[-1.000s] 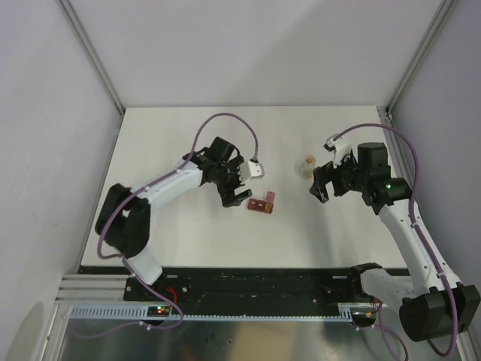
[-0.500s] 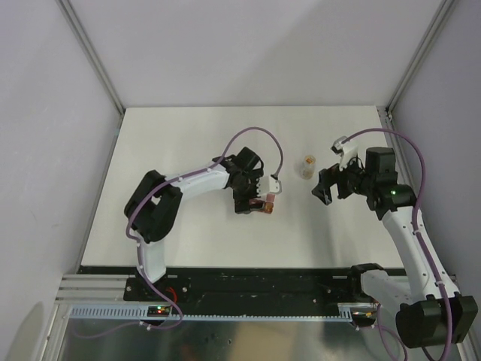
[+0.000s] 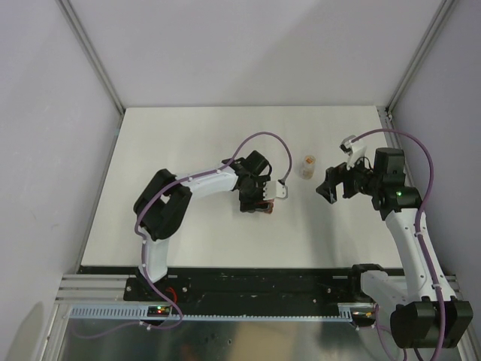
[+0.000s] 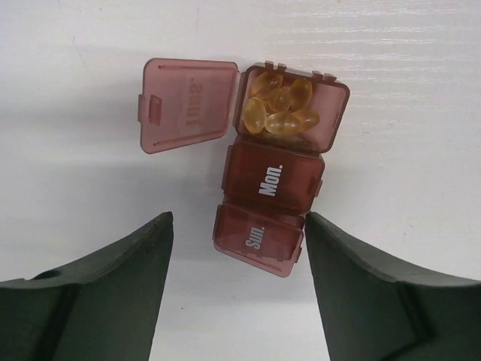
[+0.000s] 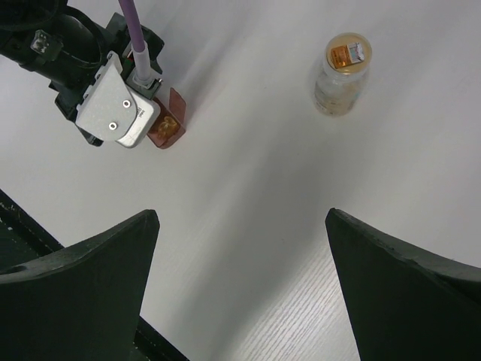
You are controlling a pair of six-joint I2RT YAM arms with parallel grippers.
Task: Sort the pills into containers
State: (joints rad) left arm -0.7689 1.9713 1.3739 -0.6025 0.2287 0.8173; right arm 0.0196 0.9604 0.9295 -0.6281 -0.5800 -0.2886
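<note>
The containers (image 4: 274, 180) are one dark red strip of three compartments on the white table. Its far compartment is open, lid (image 4: 188, 101) flipped left, and holds several orange-tan pills (image 4: 279, 109). The "Mon." and "Sun." (image 4: 255, 239) compartments are closed. My left gripper (image 4: 238, 218) is open and straddles the "Sun." end. Its right finger (image 4: 338, 263) is at the strip's corner, and its left finger (image 4: 128, 263) is apart from the strip. From above, the left gripper (image 3: 259, 201) covers most of the strip (image 3: 266, 207). My right gripper (image 5: 242, 218) is open over bare table.
A small clear vial (image 5: 342, 71) with an orange-and-white top stands upright on the table, beyond the right gripper and right of the strip (image 5: 167, 128); from above the vial (image 3: 307, 167) lies between both arms. The left wrist's camera block (image 5: 116, 109) sits beside the strip.
The left arm has swung right and come down over the strip, and its jaws have narrowed around the "Sun." end. The right arm has drifted slightly to the right, still open.
</note>
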